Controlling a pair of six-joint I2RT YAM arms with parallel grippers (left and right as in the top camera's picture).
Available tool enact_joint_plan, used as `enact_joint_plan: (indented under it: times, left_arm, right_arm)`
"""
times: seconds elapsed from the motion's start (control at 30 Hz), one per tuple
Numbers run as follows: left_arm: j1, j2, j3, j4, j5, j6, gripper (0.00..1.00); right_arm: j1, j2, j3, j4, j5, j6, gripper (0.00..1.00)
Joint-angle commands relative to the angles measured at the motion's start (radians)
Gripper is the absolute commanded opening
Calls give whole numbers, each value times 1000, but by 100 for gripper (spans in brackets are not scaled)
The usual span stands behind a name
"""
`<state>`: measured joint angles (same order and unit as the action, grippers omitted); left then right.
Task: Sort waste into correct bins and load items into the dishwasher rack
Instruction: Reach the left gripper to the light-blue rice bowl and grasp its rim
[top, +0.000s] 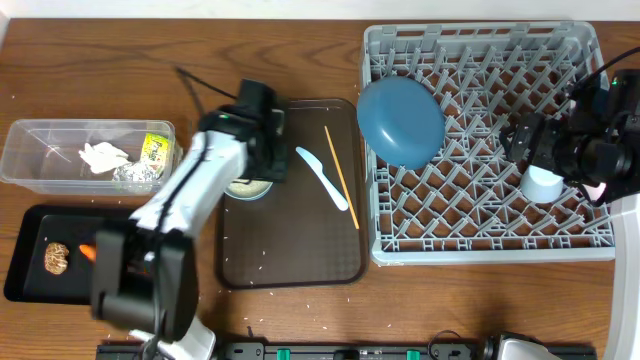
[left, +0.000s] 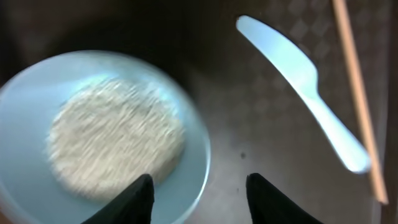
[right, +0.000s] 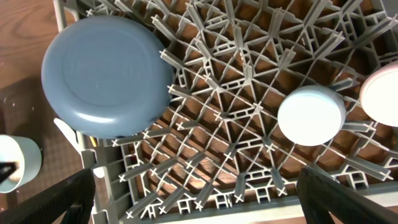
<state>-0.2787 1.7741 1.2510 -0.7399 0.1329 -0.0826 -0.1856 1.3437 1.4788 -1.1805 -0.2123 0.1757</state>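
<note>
My left gripper (top: 262, 165) is open over the pale blue bowl (top: 247, 187) of white rice (left: 115, 143) on the brown serving tray. In the left wrist view the bowl's (left: 186, 106) right rim lies between the open fingers (left: 199, 180). The pale blue knife (top: 325, 178) and chopsticks (top: 341, 175) lie right of it. The blue plate (top: 400, 120), upturned light blue cup (top: 543, 185) and pink cup (right: 382, 93) are in the grey rack (top: 480, 255). My right gripper (right: 199, 199) is open and empty above the rack's edge.
The clear tub (top: 30, 130) at left holds the tissue (top: 105, 155), foil (top: 140, 177) and yellow wrapper (top: 157, 148). The black tray (top: 25, 270) holds the brown chunk (top: 57, 258) and carrot (top: 88, 252). Loose rice grains dot the serving tray (top: 290, 250).
</note>
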Motion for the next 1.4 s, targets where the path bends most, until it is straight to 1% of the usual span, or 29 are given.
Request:
enact_joint_plan:
  times: [0.0, 0.1, 0.2, 0.23, 0.3, 0.33, 0.43, 0.47, 0.57, 0.67, 0.8, 0.87, 1.0, 1.23, 1.37]
  left_arm:
    - [-22, 68, -10, 31, -72, 16, 49]
    - [-24, 106, -10, 62, -71, -15, 49]
    - [-24, 119, -10, 78, -74, -27, 43]
    - [-24, 119, -10, 82, -74, -27, 39]
    - [-24, 119, -10, 91, -74, -27, 28]
    - [-24, 119, -10, 95, -74, -27, 24]
    - [-24, 119, -10, 114, -74, -27, 21]
    - [-24, 119, -10, 118, -74, -27, 19]
    - [-24, 121, -10, 117, -74, -27, 6]
    - [-26, 120, -10, 100, -74, -27, 6]
    - [-26, 91, -10, 58, -74, -100, 6]
    - [-26, 54, -10, 33, -74, -112, 6]
    - [-26, -84, -10, -22, -75, -148, 6]
    - [-10, -357, -10, -23, -74, -248, 6]
    - [14, -440, -10, -30, -73, -247, 6]
  right_arm:
    - [11, 0, 4, 0, -6, 3, 97]
    - [11, 0, 4, -2, -5, 3, 97]
    - [11, 0, 4, -1, -5, 3, 97]
    - [13, 0, 4, 0, -5, 3, 97]
    - [18, 0, 4, 3, -5, 3, 97]
    - [21, 1, 4, 3, -5, 3, 97]
    - [24, 2, 4, 6, -5, 3, 97]
    - [23, 2, 4, 6, -5, 3, 97]
    - [23, 2, 4, 2, -5, 3, 97]
    - [23, 3, 4, 2, -5, 3, 97]
    - [23, 3, 4, 2, -5, 3, 97]
    - [23, 3, 4, 2, -5, 3, 97]
    - [23, 3, 4, -3, -5, 3, 97]
    - [23, 3, 4, -2, -5, 3, 97]
    - [23, 3, 4, 0, -5, 3, 97]
